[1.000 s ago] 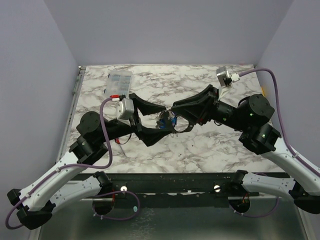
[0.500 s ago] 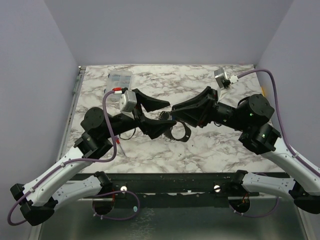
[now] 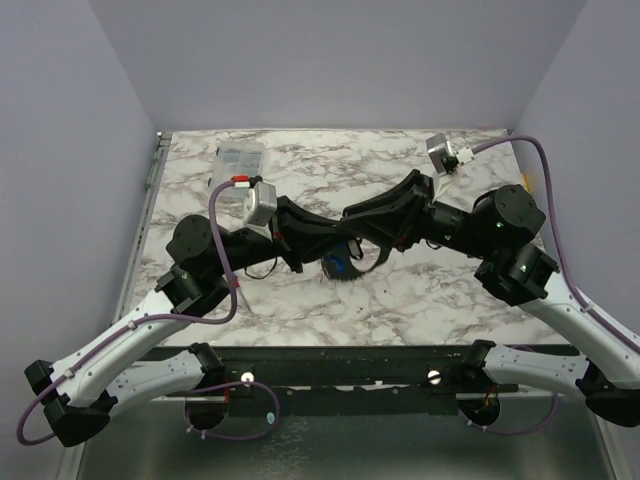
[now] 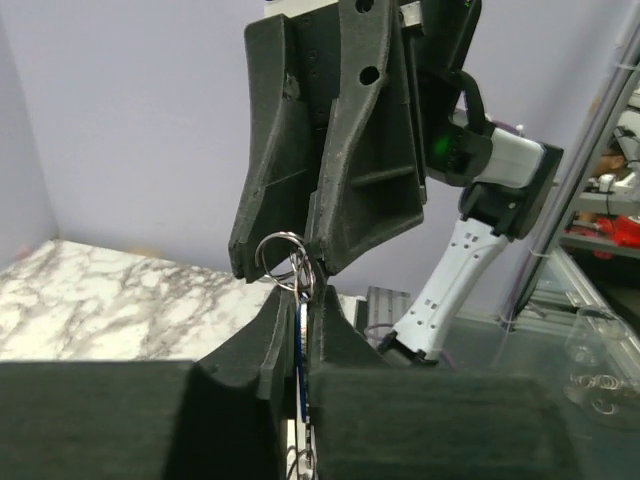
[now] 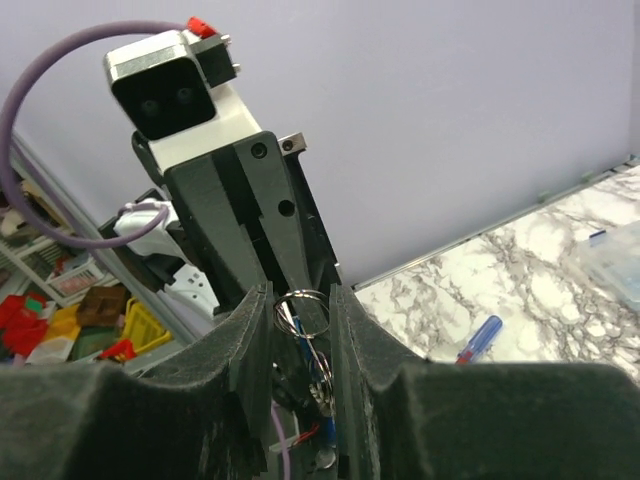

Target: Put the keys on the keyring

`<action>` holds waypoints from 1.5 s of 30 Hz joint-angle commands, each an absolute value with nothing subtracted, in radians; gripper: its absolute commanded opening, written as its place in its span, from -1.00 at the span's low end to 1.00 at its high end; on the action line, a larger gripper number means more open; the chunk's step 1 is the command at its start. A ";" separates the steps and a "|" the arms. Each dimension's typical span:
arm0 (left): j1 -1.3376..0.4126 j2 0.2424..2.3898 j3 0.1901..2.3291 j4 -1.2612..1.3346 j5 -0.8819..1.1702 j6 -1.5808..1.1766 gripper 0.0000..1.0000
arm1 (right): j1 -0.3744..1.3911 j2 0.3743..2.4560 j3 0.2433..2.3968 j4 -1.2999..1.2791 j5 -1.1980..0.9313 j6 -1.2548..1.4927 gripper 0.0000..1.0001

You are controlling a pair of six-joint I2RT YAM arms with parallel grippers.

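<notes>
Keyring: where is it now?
The keyring is at the top view's centre, raised, in the right pincer, nose to nose with the left pincer gripping a blue key below it.

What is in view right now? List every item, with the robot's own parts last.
table: one, white-grey marble, under both arms
compartment box: one, clear, far left of the table
small tool: one, blue handle with a red end, lying on the table
keyring: one, grey metal, raised over mid-table, pinched by the right fingers
keys: one blue seen, others unclear, hanging below the keyring
left fingers: two, black, closed on one of the keys
right fingers: two, black, closed on the keyring
arms: two, white and black, reaching in from the near edge
</notes>
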State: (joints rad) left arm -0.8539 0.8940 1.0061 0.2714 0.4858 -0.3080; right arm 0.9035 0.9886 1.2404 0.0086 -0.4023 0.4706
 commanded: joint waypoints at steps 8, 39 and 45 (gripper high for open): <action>-0.845 0.879 0.944 0.322 0.407 -0.236 -1.00 | 0.915 1.000 1.275 0.096 -0.460 0.676 -0.99; -0.845 0.830 0.860 0.326 0.345 -0.049 -1.00 | 0.870 1.017 1.365 -0.075 -0.410 0.761 -0.35; -0.845 0.812 0.842 0.323 0.346 -0.068 -1.00 | 0.870 0.981 1.403 -0.227 -0.252 0.486 0.16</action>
State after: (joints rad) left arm -0.8455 0.8371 0.8551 0.2901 0.3683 -0.0513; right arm 0.8703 1.0031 1.3430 -0.0681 -0.3946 0.7086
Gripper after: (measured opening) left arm 0.060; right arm 0.570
